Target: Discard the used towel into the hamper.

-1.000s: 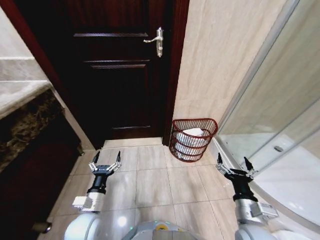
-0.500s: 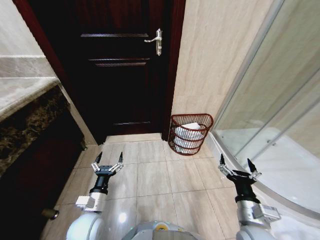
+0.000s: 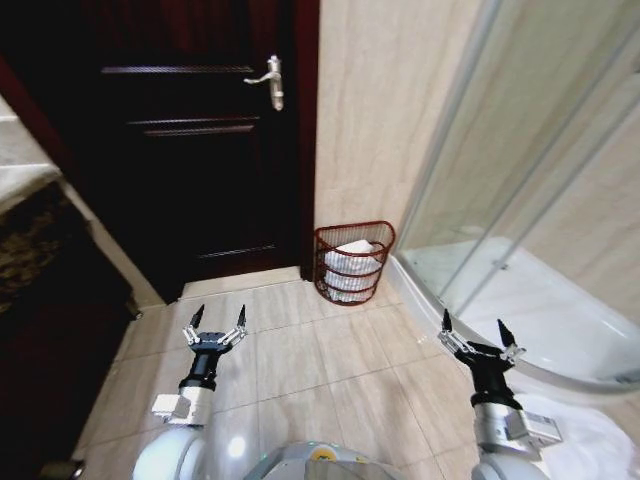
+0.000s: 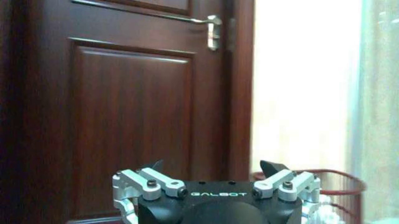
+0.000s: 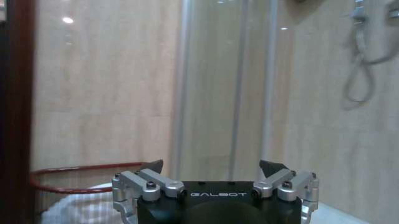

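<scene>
The room was a tiled bathroom: a dark wooden door (image 3: 200, 150) at the back, a beige tiled wall (image 3: 370, 110) beside it, and a curved glass shower screen (image 3: 520, 170) along the right. The hamper (image 3: 353, 263) stood on the floor (image 3: 300, 350) in the corner where that wall met the shower's kerb, just beside the door frame, with a white towel (image 3: 352, 252) lying inside it.

By my reading the used towel still lay on the floor by the shower, so the step in hand was only driving or turning on the spot. Doing that well meant holding both arms low and tucked in, well apart from the hamper and the glass, and keeping the base off the shower kerb on the right.

The left gripper (image 3: 214, 328) hung over the floor tiles in front of the door, fingers spread wide and holding nothing. The right gripper (image 3: 478, 339) hovered near the shower kerb, equally wide open and empty.

The head view gave the whole layout and both arms at once. The left wrist view put the door handle (image 4: 214, 31) and the hamper's red rim (image 4: 339, 185) beyond that gripper (image 4: 215, 166). The right wrist view added a shower hose (image 5: 361, 51) on the wall behind the glass, with the hamper rim (image 5: 74, 169) off to one side of the gripper (image 5: 215, 165).
</scene>
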